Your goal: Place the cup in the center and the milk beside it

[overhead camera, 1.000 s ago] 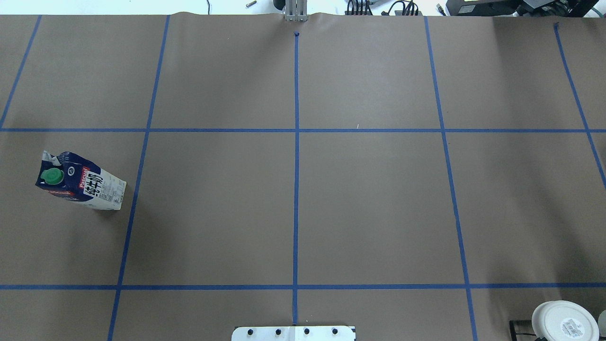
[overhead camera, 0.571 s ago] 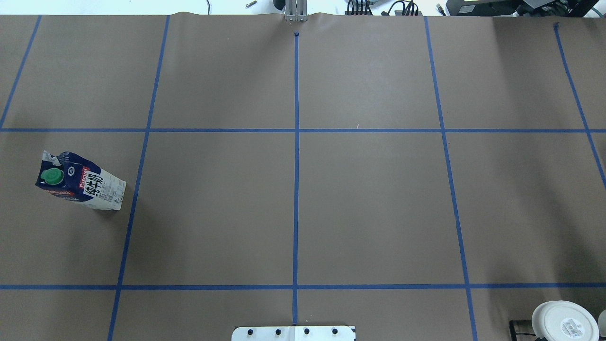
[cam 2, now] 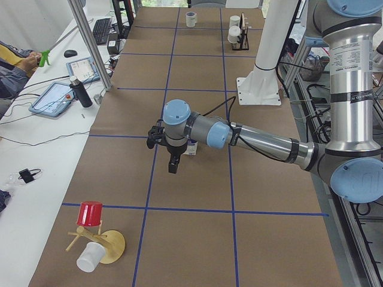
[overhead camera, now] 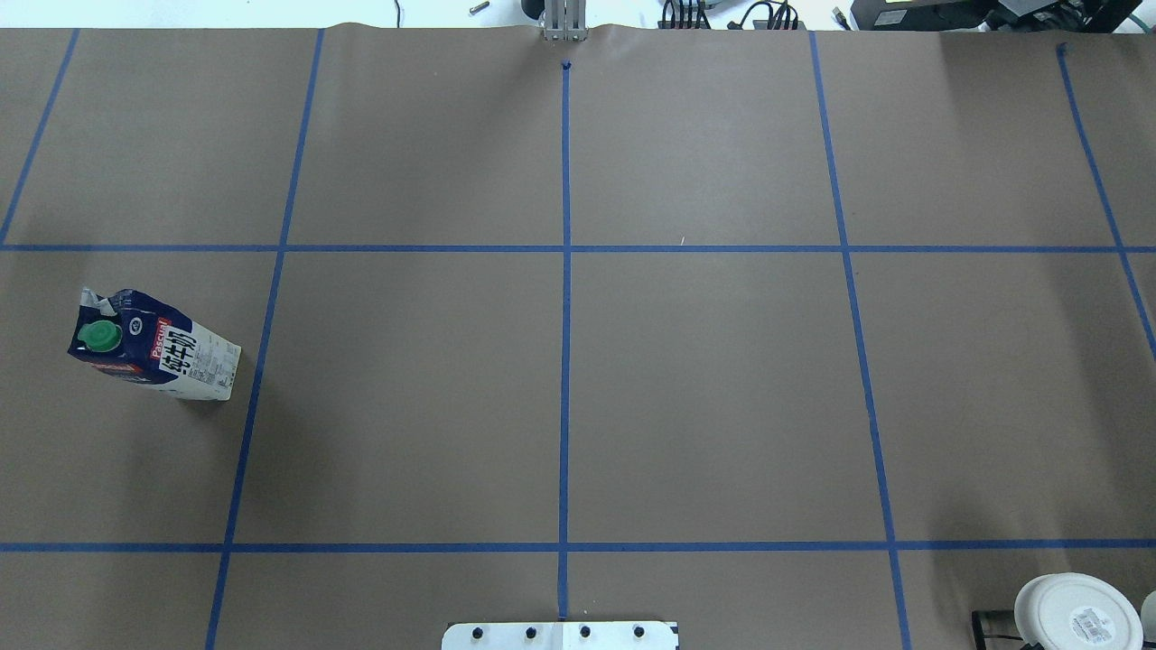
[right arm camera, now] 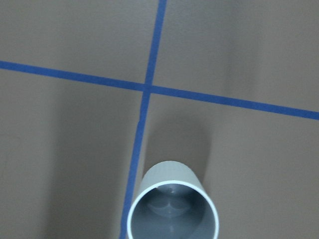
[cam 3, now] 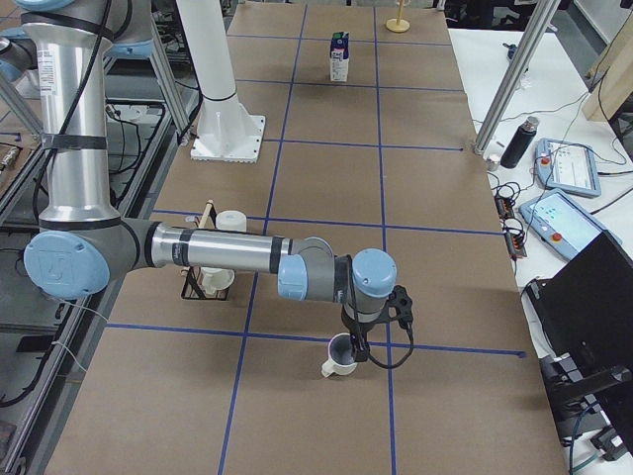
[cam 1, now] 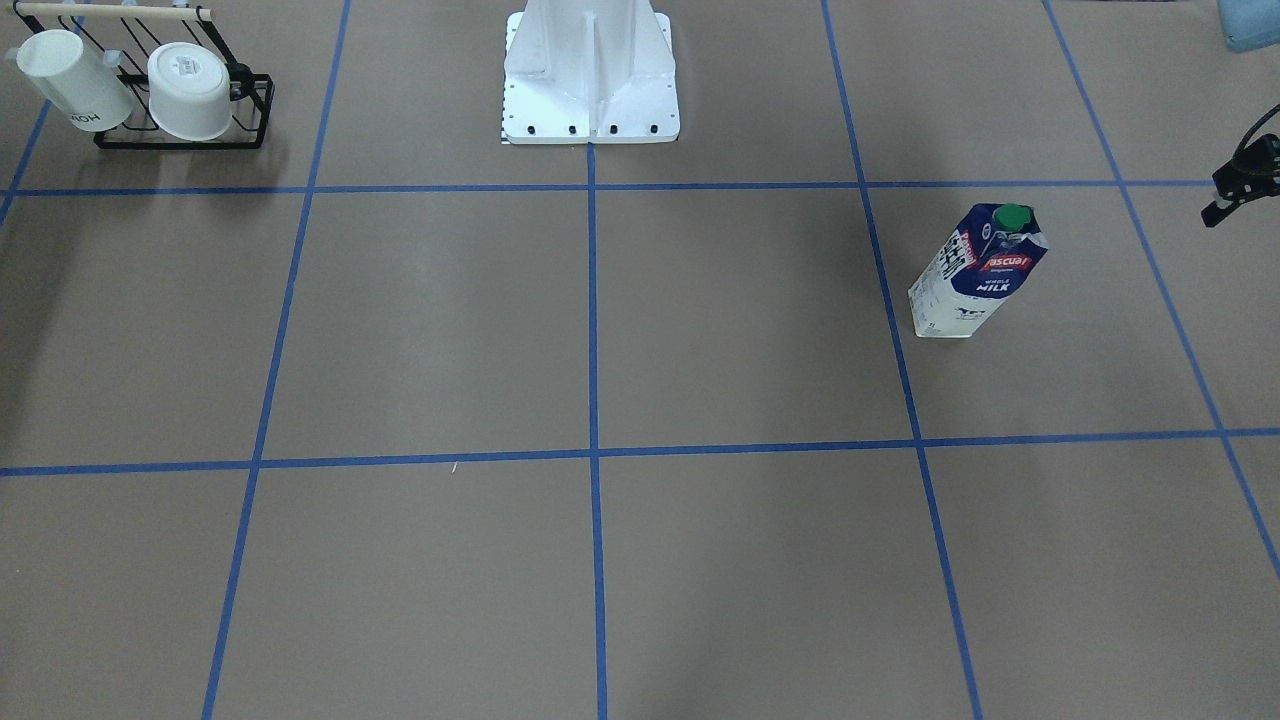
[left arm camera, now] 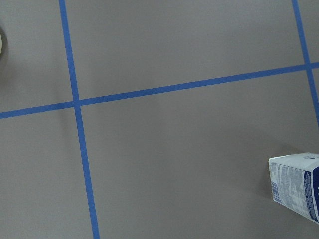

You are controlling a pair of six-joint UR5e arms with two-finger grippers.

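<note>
The milk (overhead camera: pixel 153 348), a navy and white carton with a green cap, stands upright at the table's left side; it also shows in the front view (cam 1: pixel 978 270), the right side view (cam 3: pixel 339 56) and the left wrist view (left arm camera: pixel 296 186). The cup (cam 3: pixel 341 356), white with a grey inside, stands upright near a tape crossing and shows from above in the right wrist view (right arm camera: pixel 173 209). My right gripper (cam 3: pixel 358 338) hangs directly over the cup; I cannot tell if it is open. My left gripper (cam 2: pixel 172 167) hangs above the table beside the milk; I cannot tell its state.
A black wire rack (cam 1: pixel 180 135) with two white mugs stands near the robot base (cam 1: pixel 590 80); one mug's labelled base shows in the overhead view (overhead camera: pixel 1075 614). A wooden stand with a red cup (cam 2: pixel 91 213) and a white cup sits at the left end. Blue tape lines grid the brown paper.
</note>
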